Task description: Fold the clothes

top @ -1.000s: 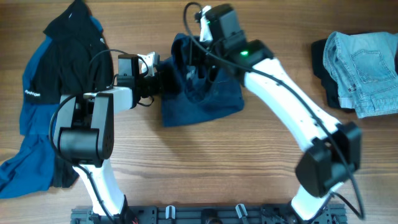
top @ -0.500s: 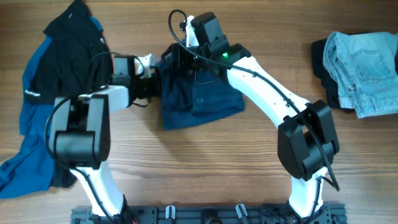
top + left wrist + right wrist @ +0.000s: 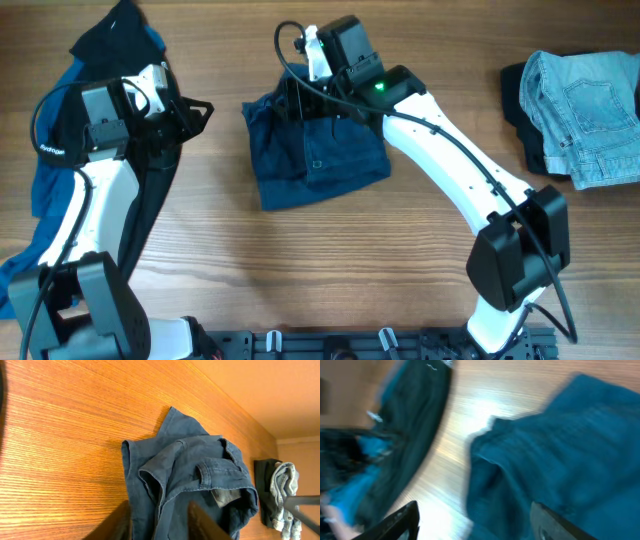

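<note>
The dark navy shorts (image 3: 318, 152) lie bunched in a rough square at the table's middle, also seen in the left wrist view (image 3: 190, 472) and, blurred, in the right wrist view (image 3: 565, 445). My left gripper (image 3: 199, 111) hangs open left of them, over the jacket's edge, with bare wood between it and the shorts; its fingers (image 3: 204, 522) hold nothing. My right gripper (image 3: 300, 100) stands wide open over the shorts' top left corner, its fingers (image 3: 402, 520) straddling the cloth edge. The black and blue jacket (image 3: 60, 170) lies far left, the light denim jeans (image 3: 585, 100) far right.
Bare wooden table (image 3: 400, 260) stretches in front of the shorts. The jeans rest on a dark garment (image 3: 522, 110) at the right edge. In the left wrist view the jeans (image 3: 280, 485) appear at far right. A black rail (image 3: 330, 345) runs along the near edge.
Both grippers have opened and let go of the shorts. My left arm swung away to the left over the jacket. The shorts now lie flatter, with the right gripper still above them.
</note>
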### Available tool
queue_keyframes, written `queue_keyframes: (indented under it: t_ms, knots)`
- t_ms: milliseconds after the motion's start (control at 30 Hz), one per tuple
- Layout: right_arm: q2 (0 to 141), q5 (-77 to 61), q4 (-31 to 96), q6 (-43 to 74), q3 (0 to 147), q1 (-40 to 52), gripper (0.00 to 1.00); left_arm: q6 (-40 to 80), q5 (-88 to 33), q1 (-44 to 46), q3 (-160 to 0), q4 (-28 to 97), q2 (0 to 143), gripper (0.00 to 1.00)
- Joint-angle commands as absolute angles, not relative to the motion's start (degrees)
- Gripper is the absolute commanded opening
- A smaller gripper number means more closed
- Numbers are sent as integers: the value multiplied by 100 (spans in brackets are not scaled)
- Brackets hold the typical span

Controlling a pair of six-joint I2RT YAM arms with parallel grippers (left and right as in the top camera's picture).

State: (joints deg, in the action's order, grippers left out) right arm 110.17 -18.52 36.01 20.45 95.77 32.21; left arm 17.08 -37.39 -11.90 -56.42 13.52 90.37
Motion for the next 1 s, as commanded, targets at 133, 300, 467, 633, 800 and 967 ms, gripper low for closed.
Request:
queue_keyframes:
  t_ms: [133,300,467,633,800,967]
  knots:
    - [11474,-69,3986,1201,9585,3706,87,1671,-3483,-1179,-5636,1402,9000,48]
    - [11937,760,3732,1295,9585,3839,73,1671,-3483,-1179,-5636,1428,9000,52]
    - [11983,1361,3575,1516,9603,3841,6,1671,-3481,-1179,-5636,1507,9000,53]
    - [11913,705,3518,1522,9607,4075,4,1671,-3439,-1179,-5636,1507,9000,54]
    - [11950,545,3111,1444,9605,4536,4,1671,-3312,-1179,-5636,1505,9000,54]
    - [12134,526,3026,1341,9605,4571,72,1671,-3310,-1179,-5636,1507,9002,55]
